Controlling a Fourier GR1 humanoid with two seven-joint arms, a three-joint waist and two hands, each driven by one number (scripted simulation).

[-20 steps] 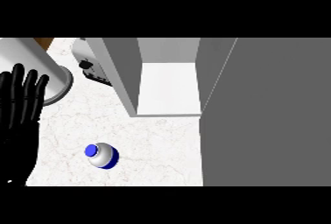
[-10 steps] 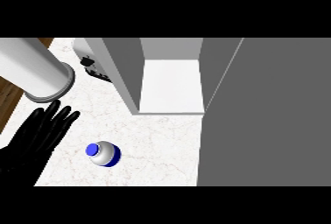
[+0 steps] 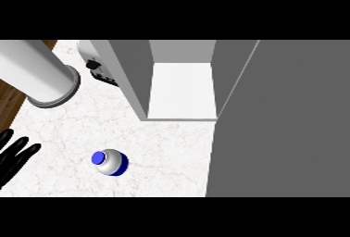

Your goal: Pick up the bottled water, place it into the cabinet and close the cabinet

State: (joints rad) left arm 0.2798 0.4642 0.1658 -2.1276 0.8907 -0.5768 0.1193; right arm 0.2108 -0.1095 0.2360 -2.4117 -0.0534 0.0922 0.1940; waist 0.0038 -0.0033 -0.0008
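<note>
The water bottle (image 3: 109,162) stands upright on the marble counter (image 3: 164,152), seen from above as a silver body with a blue cap. The open cabinet (image 3: 181,90) sits behind it, with a white shelf floor between grey walls. Its grey door (image 3: 280,120) is swung open and fills the right of the view. My left hand (image 3: 14,156) shows at the left edge, fingers straight and open, to the left of the bottle and apart from it. It holds nothing. The right hand is out of view.
A thick grey cylinder (image 3: 42,71) slants across the upper left above the counter's edge. A small white appliance with black knobs (image 3: 96,70) stands against the cabinet's left wall. Brown wood floor (image 3: 10,99) shows beyond the counter's left edge.
The left hand has slid down and left, now partly off the view's edge. The grey cylinder has stayed put. The bottle and cabinet have stayed put.
</note>
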